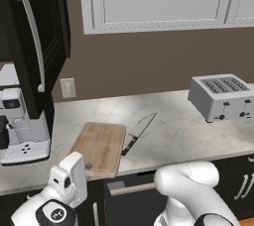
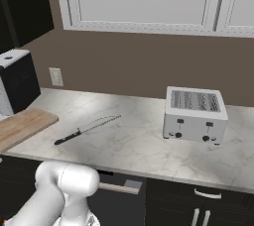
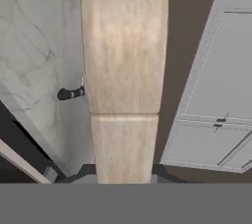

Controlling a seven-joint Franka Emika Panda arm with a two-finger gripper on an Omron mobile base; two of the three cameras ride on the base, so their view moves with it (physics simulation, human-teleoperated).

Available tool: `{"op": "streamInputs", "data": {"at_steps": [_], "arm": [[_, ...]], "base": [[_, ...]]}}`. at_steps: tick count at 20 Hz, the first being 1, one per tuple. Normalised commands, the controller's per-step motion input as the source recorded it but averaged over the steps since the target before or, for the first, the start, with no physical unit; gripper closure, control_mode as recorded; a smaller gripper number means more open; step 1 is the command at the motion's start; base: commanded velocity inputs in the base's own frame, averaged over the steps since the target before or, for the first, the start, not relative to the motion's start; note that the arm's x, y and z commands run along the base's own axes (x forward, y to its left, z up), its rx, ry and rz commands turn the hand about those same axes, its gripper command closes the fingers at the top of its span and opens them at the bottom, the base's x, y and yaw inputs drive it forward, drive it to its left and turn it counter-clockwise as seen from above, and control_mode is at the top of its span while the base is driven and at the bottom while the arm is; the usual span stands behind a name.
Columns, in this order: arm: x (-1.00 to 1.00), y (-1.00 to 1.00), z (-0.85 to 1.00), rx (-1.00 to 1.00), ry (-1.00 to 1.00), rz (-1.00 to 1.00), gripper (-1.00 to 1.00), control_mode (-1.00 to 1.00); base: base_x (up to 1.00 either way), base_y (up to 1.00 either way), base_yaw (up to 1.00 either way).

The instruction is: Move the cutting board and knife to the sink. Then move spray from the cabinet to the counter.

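The cutting board [image 2: 22,126] is cut off by the left edge of the right base view, so only its end nearest the knife [image 2: 87,130] shows. In the left base view, the robot's white hand covers the board's [image 1: 100,146] near corner. In the hand view, the board [image 3: 124,70] runs off the top and bottom and hides all of the knife except its black handle [image 3: 70,93] and a sliver of the blade. The toaster [image 1: 223,97] beyond the knife is clipped by the left base view's right edge.
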Motion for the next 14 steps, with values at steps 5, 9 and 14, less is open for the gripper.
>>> {"op": "streamInputs", "data": {"at_steps": [5, 9, 14], "arm": [[-0.05, -0.17, 0.50, 0.01, 0.00, 0.00, 1.00, -1.00], [-0.08, -0.20, 0.47, 0.03, -0.03, 0.00, 1.00, -1.00], [-0.08, -0.18, 0.45, 0.02, -0.05, 0.00, 1.00, -1.00]], "base": [[0.00, 0.00, 0.00], [0.00, 0.00, 0.00], [0.00, 0.00, 0.00]]}}
